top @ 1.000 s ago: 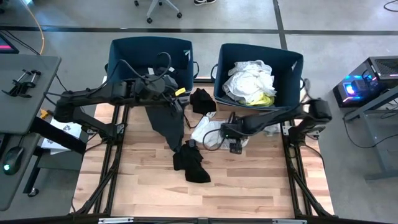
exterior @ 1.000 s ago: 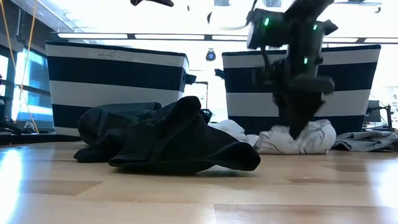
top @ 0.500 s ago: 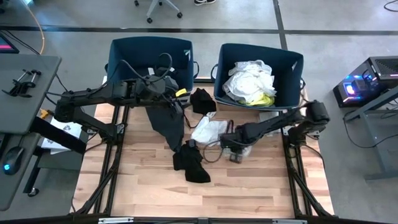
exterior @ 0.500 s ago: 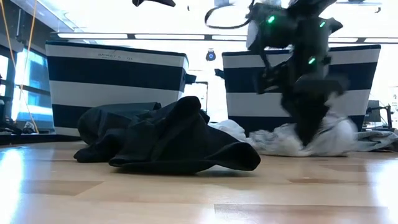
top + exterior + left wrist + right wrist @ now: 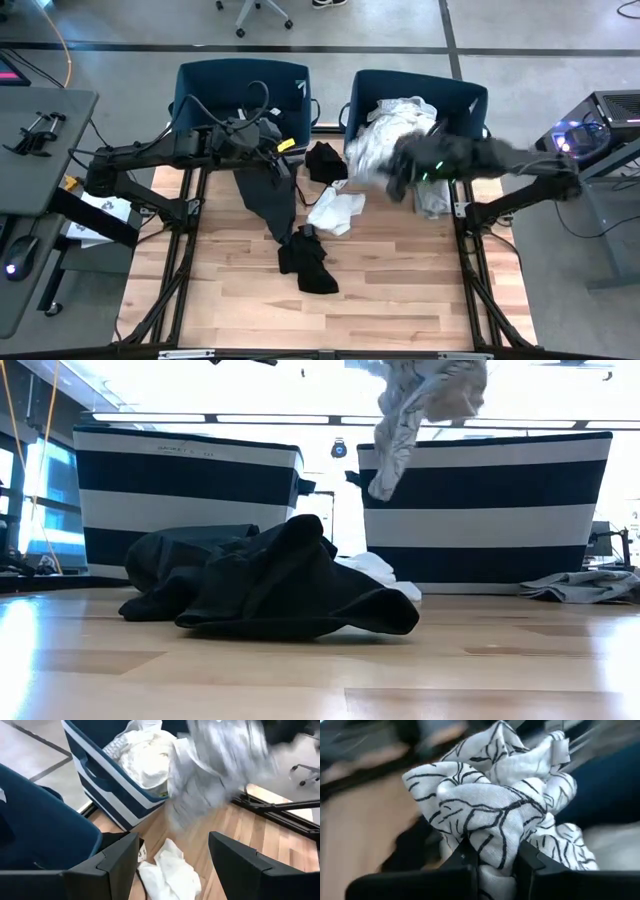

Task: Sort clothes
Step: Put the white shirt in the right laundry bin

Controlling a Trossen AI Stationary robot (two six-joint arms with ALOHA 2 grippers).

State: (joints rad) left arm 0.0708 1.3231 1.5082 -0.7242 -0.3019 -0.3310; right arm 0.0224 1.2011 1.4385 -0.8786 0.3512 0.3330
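My right gripper is up in front of the right navy bin, shut on a white garment with black line pattern. That garment also hangs at the top of the low view. My left gripper stands open by the left bin, with nothing between its fingers. Lying on the table are a dark grey garment, two black ones, a white one and a light grey one. My right gripper pinches a bunched fold of the patterned garment between its two fingers, several layers together. The cloth bulges out beyond the fingertips. The garment is lifted clear of the table, and a loose end hangs slack in front of the right bin.
The right bin holds a heap of white clothes. The left bin's inside is dark. Bare wood lies along the table's near half. A desk stands left of the table and equipment right of it.
My right gripper has shut on the patterned garment down on the table beside the white one. It has risen fast with it toward the far edge and the right bin. The garment is lifted clear; the white one stays on the table.
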